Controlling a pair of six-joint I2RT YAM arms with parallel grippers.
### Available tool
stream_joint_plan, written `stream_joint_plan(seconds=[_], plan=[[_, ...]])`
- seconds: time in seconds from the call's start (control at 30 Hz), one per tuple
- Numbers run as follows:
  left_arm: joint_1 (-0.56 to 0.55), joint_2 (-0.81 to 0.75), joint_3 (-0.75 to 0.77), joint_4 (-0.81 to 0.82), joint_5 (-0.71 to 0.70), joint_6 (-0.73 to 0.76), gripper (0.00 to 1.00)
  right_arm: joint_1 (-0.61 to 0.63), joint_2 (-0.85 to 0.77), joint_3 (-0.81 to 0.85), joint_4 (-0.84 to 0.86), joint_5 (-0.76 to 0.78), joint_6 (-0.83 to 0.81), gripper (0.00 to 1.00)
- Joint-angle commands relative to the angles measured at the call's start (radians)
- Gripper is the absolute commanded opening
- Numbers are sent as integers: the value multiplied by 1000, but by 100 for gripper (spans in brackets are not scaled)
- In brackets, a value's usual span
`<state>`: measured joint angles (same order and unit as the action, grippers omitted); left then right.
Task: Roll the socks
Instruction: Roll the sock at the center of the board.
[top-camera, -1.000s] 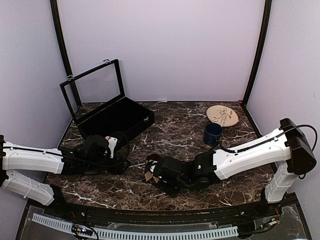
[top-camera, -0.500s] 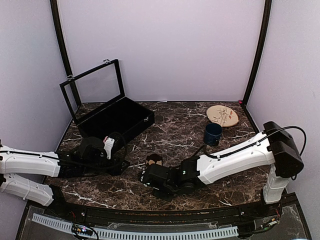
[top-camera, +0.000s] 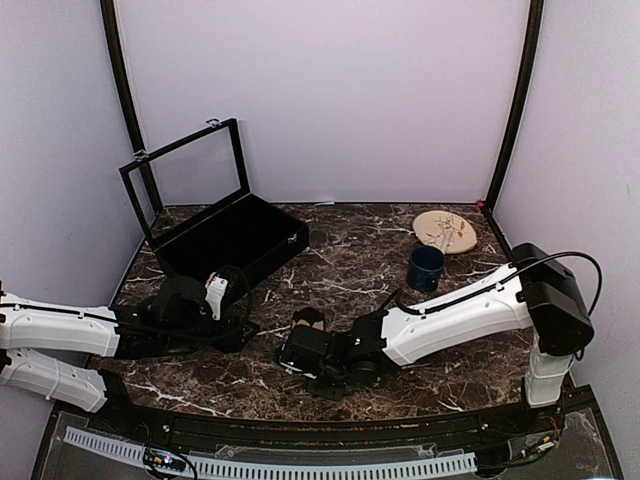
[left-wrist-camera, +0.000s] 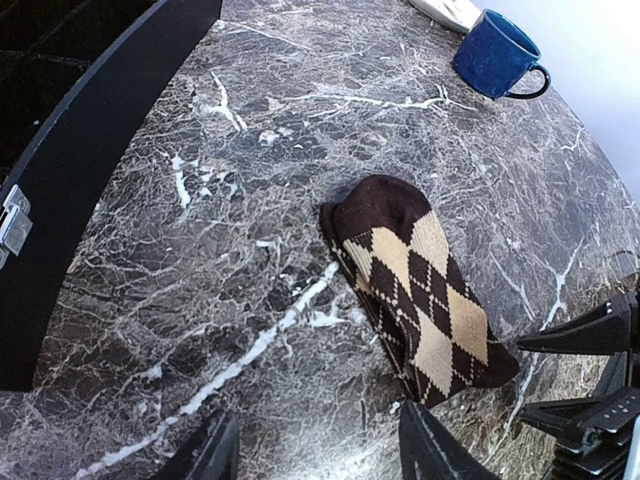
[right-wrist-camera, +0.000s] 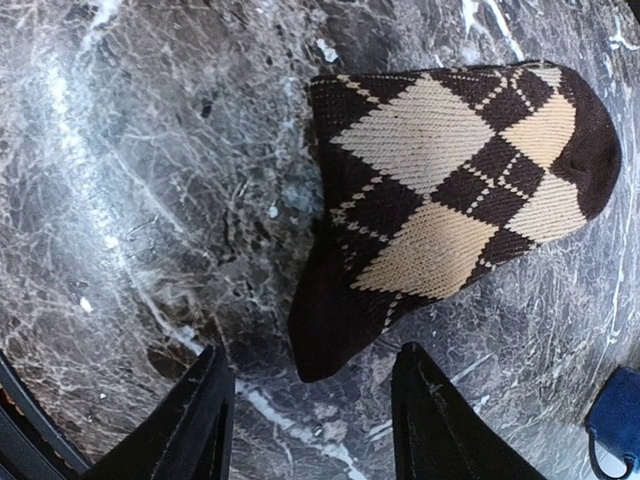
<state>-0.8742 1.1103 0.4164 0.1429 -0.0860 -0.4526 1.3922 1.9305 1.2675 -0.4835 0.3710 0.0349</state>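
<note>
While the left claw (left-wrist-camera: 315, 425) gapes empty, the right claw (right-wrist-camera: 312, 360) — also spread — brackets one end of the argyle sock (right-wrist-camera: 450, 170).

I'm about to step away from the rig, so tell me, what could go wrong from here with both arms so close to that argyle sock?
1. The right pincer stands open over only the dark end of the argyle sock. Closing there may catch a single layer and drag the sock instead of rolling it.
2. The left pincer, also open, points at the same sock from the other side, so the two could bump each other.
</note>
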Motion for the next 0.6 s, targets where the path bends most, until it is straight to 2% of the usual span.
stream_joint_plan(seconds=[0.0, 0.4, 0.57], plan=[[-2, -19, -20, 27, 7, 0, 56, -15, 37, 38, -29, -34, -24, 49], [-2, -3, -27, 42, 4, 0, 57, -41, 54, 35, -32, -80, -55, 47], [-2, 7, -25, 46, 2, 2, 57, -59, 69, 41, -43, -126, -65, 39]])
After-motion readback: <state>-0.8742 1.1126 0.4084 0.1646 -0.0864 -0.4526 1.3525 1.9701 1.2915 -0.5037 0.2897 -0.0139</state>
